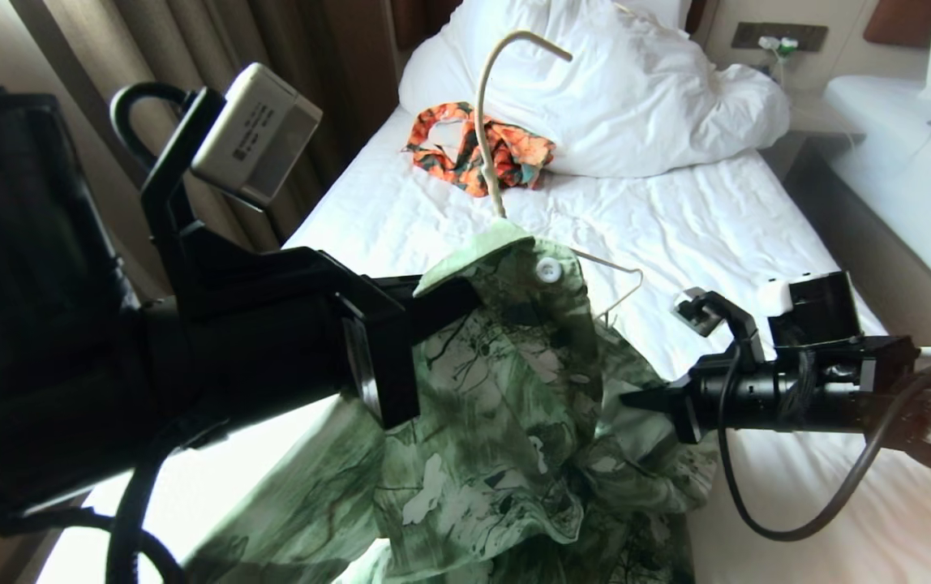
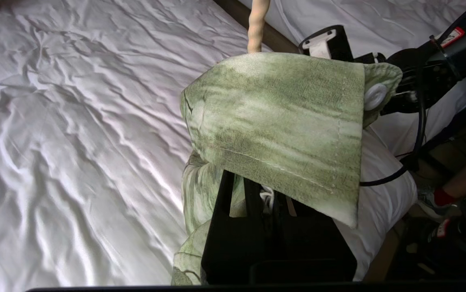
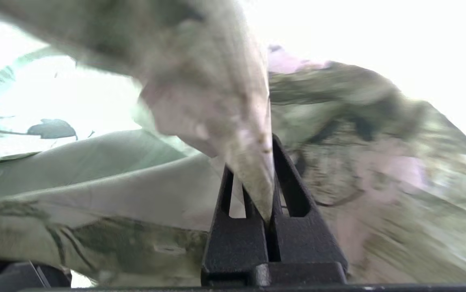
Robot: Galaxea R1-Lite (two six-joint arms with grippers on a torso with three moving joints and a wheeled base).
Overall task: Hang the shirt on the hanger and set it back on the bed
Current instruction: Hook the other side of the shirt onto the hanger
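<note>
1. Left gripper (image 2: pixel 265 202) is clamped under the collar, holding shirt (image 1: pixel 506 389) and hanger (image 1: pixel 486 122) above the bed (image 1: pixel 676 219).
2. Right gripper (image 3: pixel 267 211) pinches a shirt fold, right of the hanger's bare arm.

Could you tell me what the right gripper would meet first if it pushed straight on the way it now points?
The right gripper is already shut on a fold of the shirt; going straight on, it would probably push deeper into the shirt's hanging fabric, though depth is unclear.
</note>
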